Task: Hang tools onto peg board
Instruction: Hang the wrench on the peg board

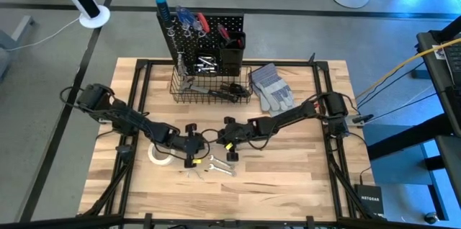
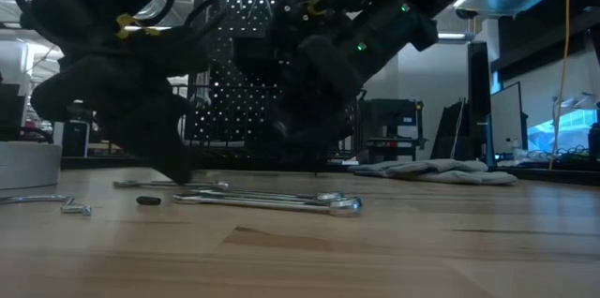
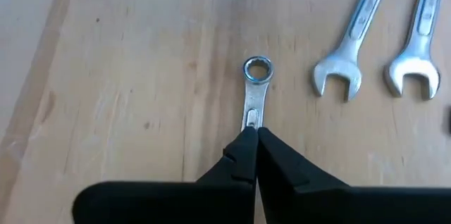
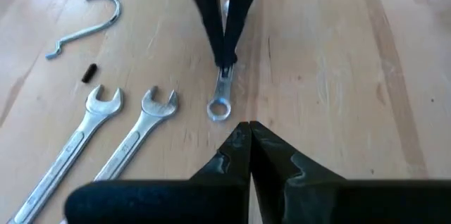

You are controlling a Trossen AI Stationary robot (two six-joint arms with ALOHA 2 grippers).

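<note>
A small silver wrench [image 3: 254,91] points its ring end [image 3: 256,69] away from my left gripper [image 3: 254,131], which is shut on its shaft near the table's front middle [image 1: 193,158]. My right gripper [image 4: 249,127] is shut on nothing and hovers just right of that ring end [image 4: 218,108]. Two larger open-end wrenches [image 4: 106,136] lie flat on the wood beside them. The peg board [image 1: 205,34] stands upright at the far edge, with tools hanging on it. My left gripper pinches the small wrench's shaft [image 3: 251,117] between its two fingertips, near the ring end, the fingers running along the wrench. The fingers slant down from the table's left. The wrench lies low over the wood; whether its ring end rests on it, I cannot tell.
A white tape roll [image 1: 160,153] sits left of my left gripper. A loose silver hook [image 4: 91,16] and a small black piece [image 4: 88,72] lie near the wrenches. A wire basket [image 1: 211,85] with tools stands at the board's foot, grey gloves [image 1: 272,88] to its right.
</note>
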